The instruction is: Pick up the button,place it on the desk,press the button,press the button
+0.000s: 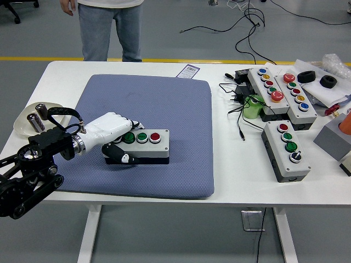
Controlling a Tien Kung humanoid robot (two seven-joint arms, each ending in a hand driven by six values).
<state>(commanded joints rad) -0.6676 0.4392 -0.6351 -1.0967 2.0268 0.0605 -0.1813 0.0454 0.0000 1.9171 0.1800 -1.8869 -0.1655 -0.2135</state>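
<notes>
A grey button box [143, 146] with two green buttons and one red button lies on the blue mat [148, 115], near its middle. My left hand [122, 143] is shut on the box's left end, white fingers over the top and the thumb against the front side. The box looks low on the mat; whether it rests fully I cannot tell. My right arm is out of view.
A person in jeans [108, 27] stands at the far side, hands down. A dish [24, 121] with small cylinders sits at the left edge. Several other button boxes [286, 149] [269, 87], cables [241, 104] and black rings fill the right side.
</notes>
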